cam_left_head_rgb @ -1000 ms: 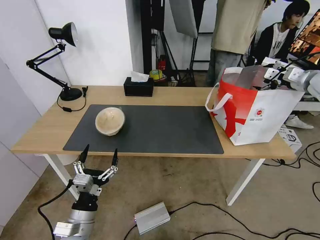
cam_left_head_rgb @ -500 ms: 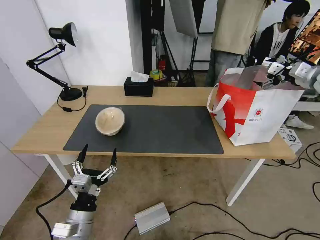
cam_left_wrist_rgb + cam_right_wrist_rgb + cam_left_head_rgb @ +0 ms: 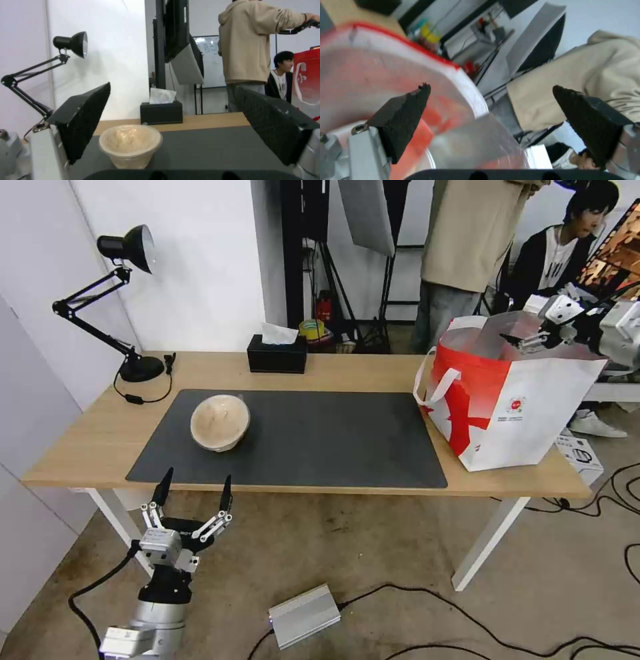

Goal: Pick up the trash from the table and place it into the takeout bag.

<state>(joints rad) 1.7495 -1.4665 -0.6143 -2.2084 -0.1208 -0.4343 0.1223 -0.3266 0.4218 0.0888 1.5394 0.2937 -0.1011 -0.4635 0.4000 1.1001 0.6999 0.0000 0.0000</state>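
One piece of trash, a round beige lidded bowl point(image 3: 220, 421) point(image 3: 130, 143), stands on the left part of the dark grey mat point(image 3: 320, 440) on the light-wood table point(image 3: 100, 433). My left gripper point(image 3: 193, 490) point(image 3: 172, 87) is held open and empty in front of the table's front edge, just in front of that bowl. The white and red takeout bag point(image 3: 513, 400) point(image 3: 386, 65) stands upright at the table's right end. Over its open mouth my right gripper point(image 3: 527, 330) point(image 3: 491, 87) is open with nothing between its fingers. Clear plastic shows inside the bag.
A black tissue box point(image 3: 277, 355) point(image 3: 161, 112) stands at the table's back edge and a black desk lamp point(image 3: 127, 247) point(image 3: 70, 43) at the back left. People are behind the bag. A silver box point(image 3: 303, 615) and cables lie on the floor.
My right gripper has risen and moved left over the bag's mouth, still open and empty. The left gripper has barely moved; the bowl has stayed put.
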